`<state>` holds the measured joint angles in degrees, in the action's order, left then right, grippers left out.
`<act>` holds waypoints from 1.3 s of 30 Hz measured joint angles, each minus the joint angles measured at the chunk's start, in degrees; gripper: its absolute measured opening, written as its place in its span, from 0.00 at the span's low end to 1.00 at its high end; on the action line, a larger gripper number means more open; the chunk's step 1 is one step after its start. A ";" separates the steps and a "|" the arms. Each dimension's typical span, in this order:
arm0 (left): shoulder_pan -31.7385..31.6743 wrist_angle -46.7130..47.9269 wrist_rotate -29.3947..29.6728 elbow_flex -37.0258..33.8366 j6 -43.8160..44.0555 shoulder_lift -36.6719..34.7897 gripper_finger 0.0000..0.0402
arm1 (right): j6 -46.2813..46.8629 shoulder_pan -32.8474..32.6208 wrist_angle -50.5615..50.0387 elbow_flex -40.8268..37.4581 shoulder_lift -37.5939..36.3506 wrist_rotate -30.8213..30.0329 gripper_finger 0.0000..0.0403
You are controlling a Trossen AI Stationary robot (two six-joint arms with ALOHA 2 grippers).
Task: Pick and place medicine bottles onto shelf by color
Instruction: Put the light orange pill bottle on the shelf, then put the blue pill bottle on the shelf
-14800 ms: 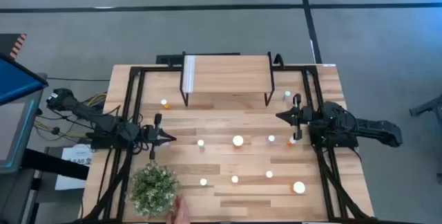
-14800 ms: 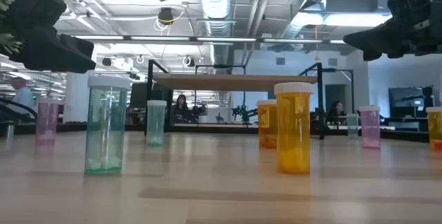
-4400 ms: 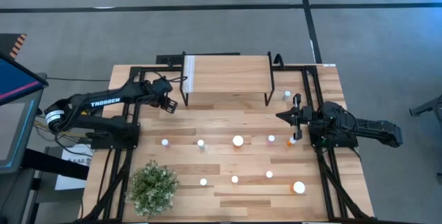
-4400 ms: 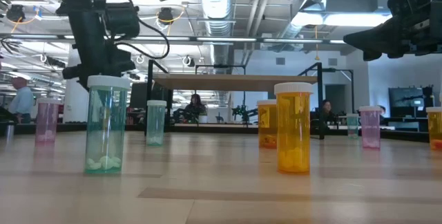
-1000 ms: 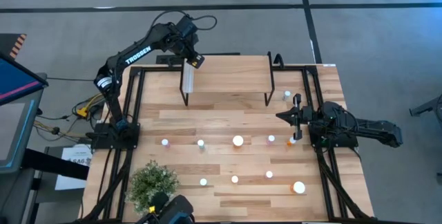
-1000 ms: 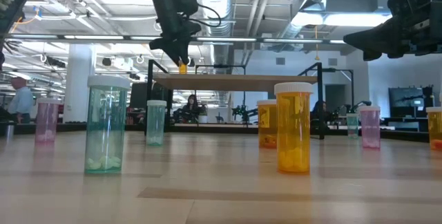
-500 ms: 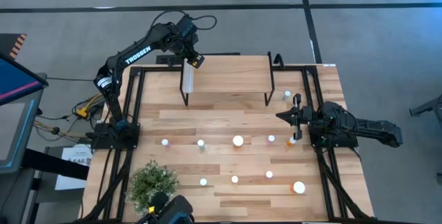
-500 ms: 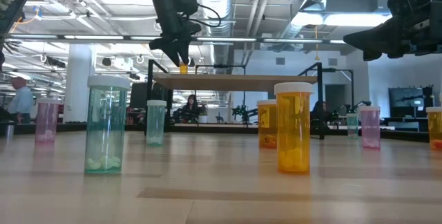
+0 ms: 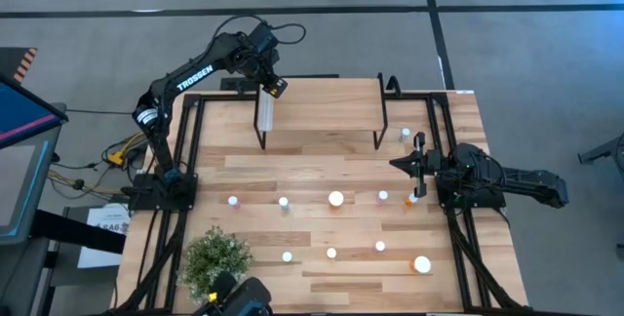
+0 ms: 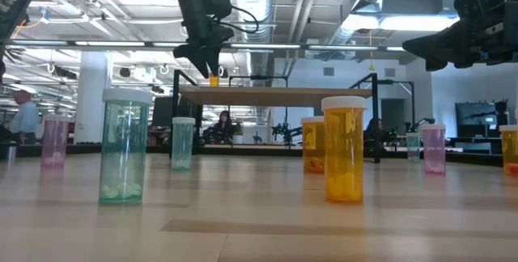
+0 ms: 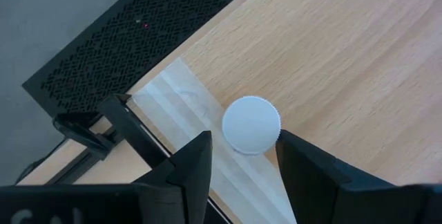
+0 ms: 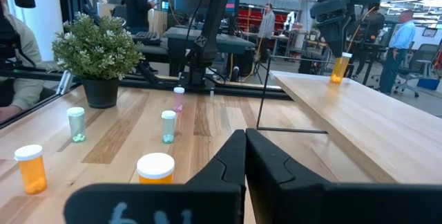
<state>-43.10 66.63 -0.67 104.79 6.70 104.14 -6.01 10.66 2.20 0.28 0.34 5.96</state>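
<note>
Left tool: upper left of the high view, above the shelf at its white-strip end; fingers spread, gripping nothing.

Orange bottle: upright on the shelf, directly below the left tool, between its fingers, seemingly untouched; long axis vertical, so the way clear is likely straight up.

Right tool: middle right of the high view, over the surface; fingers closed, empty.

Other bottles: on the surface, lower centre.

Light-wood shelf with white strip at one short edge and black legs, orange bottle with white cap on it, orange, pale green and pink-purple white-capped bottles on the pale striped-plank bench, bushy green plant in dark pot.
</note>
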 joint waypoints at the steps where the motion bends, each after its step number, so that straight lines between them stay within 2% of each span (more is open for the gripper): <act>1: 0.11 0.02 0.00 0.00 0.00 0.00 0.37 | -0.01 0.00 0.00 -0.01 0.00 0.00 0.07; 18: 0.76 4.34 0.07 0.00 -1.55 -0.86 0.57 | 0.00 0.00 -0.02 0.00 0.00 0.00 0.07; 28: 2.19 4.38 -0.43 -0.39 -4.34 -12.26 0.58 | 0.00 0.00 0.00 0.00 0.01 0.00 0.07; 31: 5.46 0.89 -0.38 -4.54 -4.55 -19.00 0.58 | -0.02 0.00 0.00 0.01 0.02 0.00 0.07; 39: 14.68 -21.01 -0.56 -26.94 -1.44 -39.82 0.58 | -0.01 0.00 0.00 -0.01 0.00 0.00 0.07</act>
<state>-28.42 45.63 -1.22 77.85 5.26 64.32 -6.01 10.66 2.20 0.27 0.34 5.96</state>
